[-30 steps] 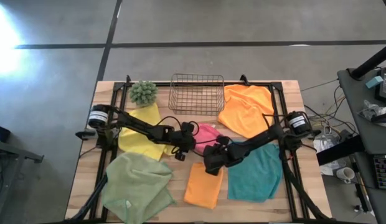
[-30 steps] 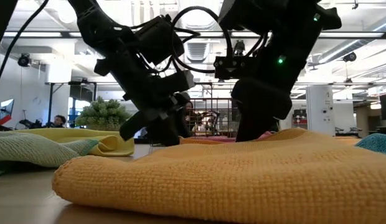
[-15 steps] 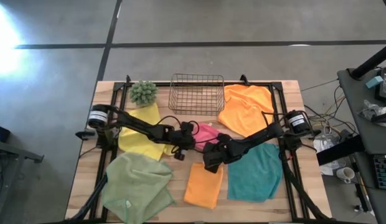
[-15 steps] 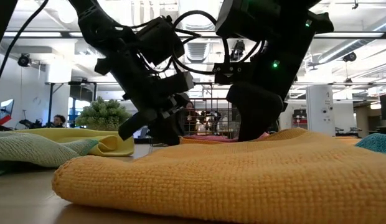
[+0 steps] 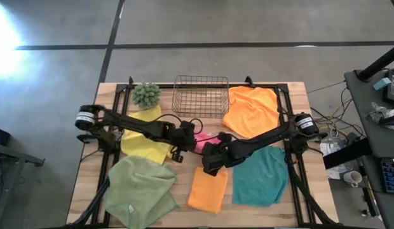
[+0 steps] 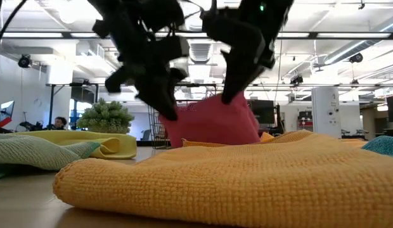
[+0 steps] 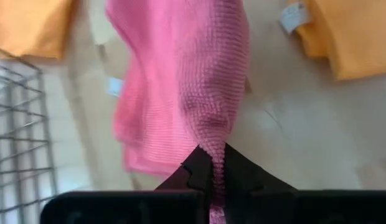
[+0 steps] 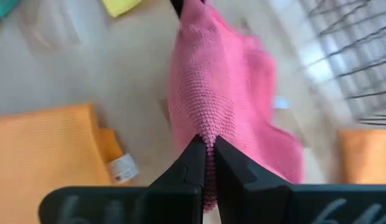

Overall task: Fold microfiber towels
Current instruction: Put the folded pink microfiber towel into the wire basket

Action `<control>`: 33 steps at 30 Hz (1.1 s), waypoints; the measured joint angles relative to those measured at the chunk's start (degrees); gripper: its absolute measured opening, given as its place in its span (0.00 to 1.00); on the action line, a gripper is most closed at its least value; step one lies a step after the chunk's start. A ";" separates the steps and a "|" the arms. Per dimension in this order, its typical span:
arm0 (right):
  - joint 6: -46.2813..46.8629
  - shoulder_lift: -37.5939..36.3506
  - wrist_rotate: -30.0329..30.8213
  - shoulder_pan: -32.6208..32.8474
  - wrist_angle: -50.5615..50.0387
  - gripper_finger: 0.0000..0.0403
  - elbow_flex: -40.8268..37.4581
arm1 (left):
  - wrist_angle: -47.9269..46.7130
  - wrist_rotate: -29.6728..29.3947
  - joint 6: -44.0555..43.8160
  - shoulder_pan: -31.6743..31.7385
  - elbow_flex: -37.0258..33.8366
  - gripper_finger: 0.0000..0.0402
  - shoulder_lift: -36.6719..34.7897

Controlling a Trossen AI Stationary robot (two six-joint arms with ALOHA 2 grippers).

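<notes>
- You have the pink towel [image 6: 209,120] pinched at two points: the left gripper [image 7: 213,180] and the right gripper [image 8: 207,163] are each clamped tight on a fold of its edge, as both wrist views show.
- In the high view the towel sits at the centre of the frame, mostly hidden under the two wrists; in the low view it hangs between them, bunched, its lower part seemingly at the table [image 5: 184,191].
- Judging from that sag, draw the grippers apart evenly until the held edge is taut, so the cloth hangs flat instead of crumpled.
- Raise both ends to the same height; a tilt would likely skew the fold.
- Lay it down on the bare wood at centre, clear of the folded orange towel [image 5: 208,189] just below centre and the teal towel [image 5: 260,178] at lower right.
- Keep away from the wire basket [image 5: 201,95] at top centre while you swing.
- The yellow towel [image 5: 143,137], green towel [image 5: 138,189] and the other orange towel [image 5: 251,111] lie untouched.
</notes>
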 joint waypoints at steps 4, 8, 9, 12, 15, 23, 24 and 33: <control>-0.72 -0.01 2.24 0.09 -1.86 0.02 4.05 | -3.86 -0.04 -0.19 -0.12 1.18 0.00 -4.46; -1.07 -0.05 5.98 -0.07 -2.85 0.02 7.46 | -8.09 -0.10 -0.21 -0.12 3.03 0.00 -9.39; -1.11 -0.09 7.07 -0.11 -2.97 0.02 8.46 | -9.33 -0.13 -0.21 -0.12 3.58 0.00 -10.44; -2.09 -0.21 9.61 -0.68 -4.82 0.02 12.23 | -12.49 -0.47 -0.23 -0.12 4.67 0.00 -13.32; -3.91 -0.26 11.30 -1.79 -7.04 0.02 16.21 | -13.82 -4.01 -0.19 -0.17 4.95 0.00 -15.89; -11.51 -0.28 13.77 -5.81 -8.88 0.02 24.70 | -15.85 -9.46 1.80 0.41 8.70 0.00 -19.63; -12.97 -0.28 13.71 -6.47 -8.83 0.02 25.69 | -15.64 -9.83 1.82 0.54 9.51 0.00 -19.79; -22.17 -0.31 13.96 -14.83 -8.80 0.02 29.23 | -11.12 -17.92 9.17 7.59 13.49 0.00 -18.31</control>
